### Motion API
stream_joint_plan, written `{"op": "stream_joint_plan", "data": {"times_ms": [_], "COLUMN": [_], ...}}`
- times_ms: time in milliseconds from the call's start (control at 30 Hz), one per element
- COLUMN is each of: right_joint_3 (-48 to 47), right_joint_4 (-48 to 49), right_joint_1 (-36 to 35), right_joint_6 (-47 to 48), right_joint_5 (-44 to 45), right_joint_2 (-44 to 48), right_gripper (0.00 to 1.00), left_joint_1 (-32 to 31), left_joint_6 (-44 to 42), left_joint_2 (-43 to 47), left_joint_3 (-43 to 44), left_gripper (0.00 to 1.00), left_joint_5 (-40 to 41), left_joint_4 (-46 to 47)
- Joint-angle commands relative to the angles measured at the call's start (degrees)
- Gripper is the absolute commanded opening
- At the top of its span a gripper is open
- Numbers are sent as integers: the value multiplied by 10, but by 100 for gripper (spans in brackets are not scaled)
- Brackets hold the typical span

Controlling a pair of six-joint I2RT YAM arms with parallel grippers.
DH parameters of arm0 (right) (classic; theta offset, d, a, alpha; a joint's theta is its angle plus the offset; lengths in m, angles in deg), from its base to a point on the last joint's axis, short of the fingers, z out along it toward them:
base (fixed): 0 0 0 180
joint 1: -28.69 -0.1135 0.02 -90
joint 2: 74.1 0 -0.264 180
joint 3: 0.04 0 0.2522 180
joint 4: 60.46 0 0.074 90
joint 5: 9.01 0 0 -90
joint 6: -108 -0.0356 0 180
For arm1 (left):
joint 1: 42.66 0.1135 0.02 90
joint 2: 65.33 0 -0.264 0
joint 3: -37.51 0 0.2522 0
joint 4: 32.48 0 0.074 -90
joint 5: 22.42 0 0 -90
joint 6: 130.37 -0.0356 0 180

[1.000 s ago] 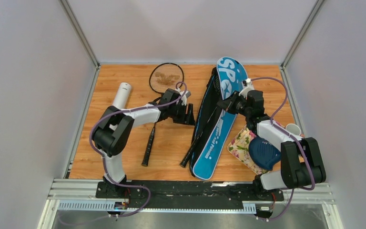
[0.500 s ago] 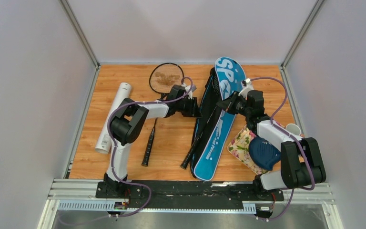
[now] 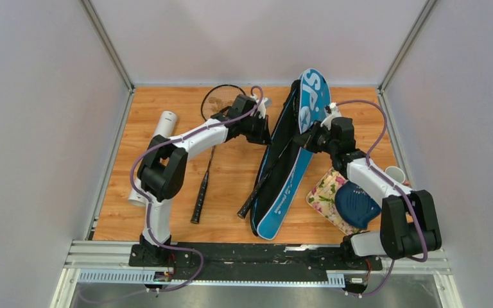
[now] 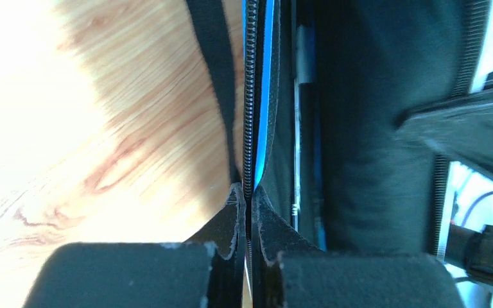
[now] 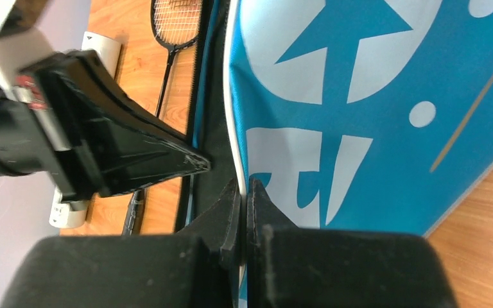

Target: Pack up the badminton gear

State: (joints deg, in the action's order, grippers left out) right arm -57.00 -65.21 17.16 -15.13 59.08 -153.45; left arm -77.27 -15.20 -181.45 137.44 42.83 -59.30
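Left hand (image 4: 247, 192) pinched shut on the zip edge of the SPORT cover (image 3: 276, 205), right hand (image 5: 244, 186) clamped on its blue top flap
The cover's long axis runs far-to-near between them; the loose racket (image 3: 198, 205) lies on the worktop (image 3: 231, 189) just left, roughly parallel, nearer the left hand
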Motion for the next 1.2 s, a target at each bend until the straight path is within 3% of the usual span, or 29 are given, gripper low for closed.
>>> {"op": "stream_joint_plan", "data": {"times_ms": [0,100,400,533,567,633,733,767,800,900,1000,1033,1100,1133,1167], "right_joint_3": [-61,-87,-101,-118,-126,-138,-165,-172,-187,-216,-226,-225,-208,-188,-182], "right_joint_4": [-135,-228,-290,-337,-346,-378,-427,-440,-471,-529,-526,-517,-450,-423,-402], "right_joint_1": [-17,-21,-24,-25,-27,-49,-96,-103,-109,-141,-197,-218,-220,-226,-230], "right_joint_6": [12,3,21,44,48,62,74,74,71,61,47,34,-9,-18,-26], "right_joint_5": [62,85,115,141,141,156,236,264,277,354,390,381,276,241,200], "right_joint_2": [42,42,34,39,42,55,82,89,95,123,154,156,151,147,140], "right_gripper": [0,0,4,23,34,43,58,67,69,72,74,75,69,57,54], "left_joint_1": [4,0,-6,-9,-9,-10,-10,-11,-11,-12,-13,-13,-12,-14,-14], "left_joint_6": [-3,5,2,-12,-16,-15,2,6,8,10,11,12,15,17,17], "left_joint_2": [49,57,55,77,76,73,79,82,85,90,96,96,96,97,98], "left_joint_3": [100,129,133,114,118,120,107,102,99,96,89,89,89,88,89], "left_gripper": [0,0,0,0,0,0,0,0,0,0,0,0,0,0,0], "left_joint_5": [-2,-19,-29,2,8,1,-6,-5,-5,-4,0,0,-3,-2,0], "left_joint_4": [-111,-126,-135,-116,-123,-127,-109,-102,-94,-94,-88,-88,-86,-86,-85]}}
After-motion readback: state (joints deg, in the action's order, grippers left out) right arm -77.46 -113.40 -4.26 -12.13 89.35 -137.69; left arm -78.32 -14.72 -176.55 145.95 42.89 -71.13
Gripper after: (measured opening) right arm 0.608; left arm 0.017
